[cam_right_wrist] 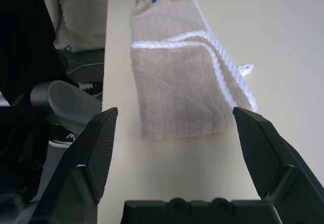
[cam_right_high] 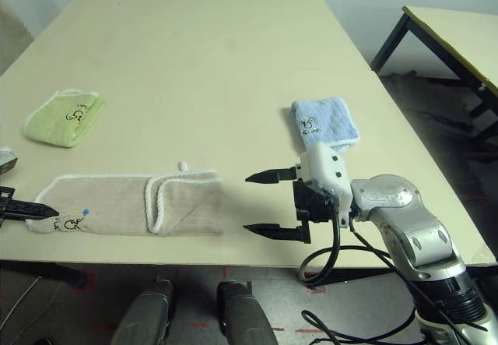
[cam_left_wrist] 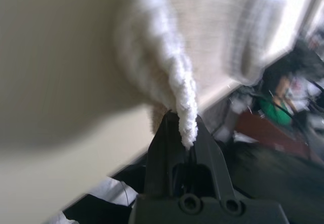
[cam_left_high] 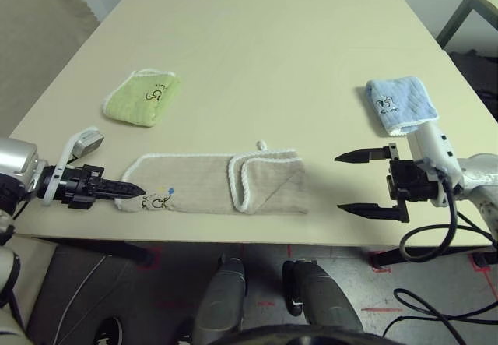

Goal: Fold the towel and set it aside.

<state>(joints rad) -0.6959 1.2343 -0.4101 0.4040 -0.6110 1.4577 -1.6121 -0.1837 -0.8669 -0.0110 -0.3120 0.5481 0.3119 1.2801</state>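
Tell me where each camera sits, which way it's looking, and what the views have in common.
Left eye view: on the head, looking down at the table; left gripper shut on the towel, right gripper open beside it; green towel and blue towel lie beyond.
Right eye view: same head, same scene.
Left wrist view: along the shut fingers, pinching the towel's white edging.
Right wrist view: between the open fingers, facing the towel's folded end.
Shared: the towel shows in all four.
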